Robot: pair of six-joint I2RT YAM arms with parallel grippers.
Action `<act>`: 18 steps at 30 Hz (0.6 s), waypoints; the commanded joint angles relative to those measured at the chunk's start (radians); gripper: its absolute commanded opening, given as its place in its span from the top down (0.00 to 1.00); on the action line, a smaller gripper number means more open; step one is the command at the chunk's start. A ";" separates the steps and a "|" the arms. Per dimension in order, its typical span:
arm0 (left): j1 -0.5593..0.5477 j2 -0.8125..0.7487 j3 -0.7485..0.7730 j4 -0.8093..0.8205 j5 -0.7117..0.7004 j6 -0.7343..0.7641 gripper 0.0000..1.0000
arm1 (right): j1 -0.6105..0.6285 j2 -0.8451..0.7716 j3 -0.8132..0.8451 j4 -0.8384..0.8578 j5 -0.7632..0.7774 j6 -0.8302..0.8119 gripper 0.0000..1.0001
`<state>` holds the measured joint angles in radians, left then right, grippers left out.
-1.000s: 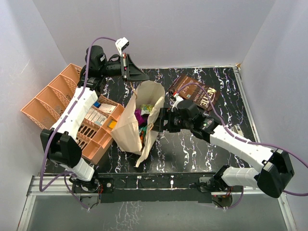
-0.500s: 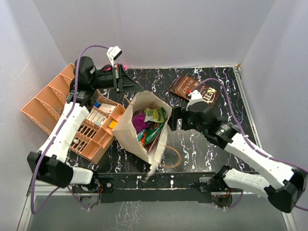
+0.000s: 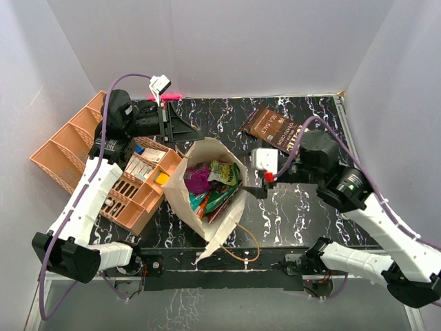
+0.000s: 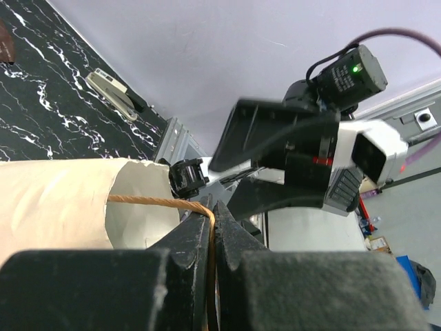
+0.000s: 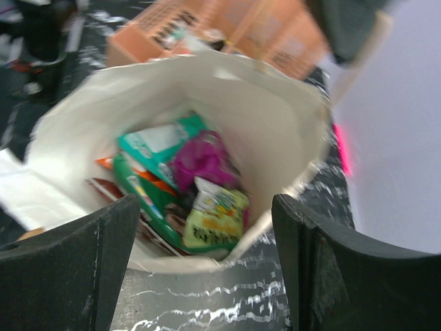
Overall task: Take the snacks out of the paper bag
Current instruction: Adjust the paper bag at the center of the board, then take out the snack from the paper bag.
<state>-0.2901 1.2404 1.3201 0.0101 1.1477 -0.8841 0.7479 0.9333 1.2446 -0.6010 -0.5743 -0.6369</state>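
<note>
The snacks (image 3: 210, 183) lie in the paper bag (image 3: 178, 187), tray (image 3: 60, 153) at its left, pouch (image 3: 272, 127) behind-right.

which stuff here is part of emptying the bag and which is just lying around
Part of the job:
- paper bag
- colourful packets inside it
- dark-brown pouch, on the table beyond the bag
- left gripper, shut on the bag's handle
- right gripper, open, facing the bag's mouth

Just lying about:
- orange tray
- small boxes in it
</note>
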 commanded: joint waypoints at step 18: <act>0.001 -0.031 0.045 -0.035 -0.018 0.044 1.00 | 0.321 0.321 0.112 -0.264 0.191 -0.406 0.47</act>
<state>-0.2897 1.2533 1.3315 -0.0544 1.1221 -0.8406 1.0447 1.2186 1.2949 -0.8337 -0.5056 -0.9977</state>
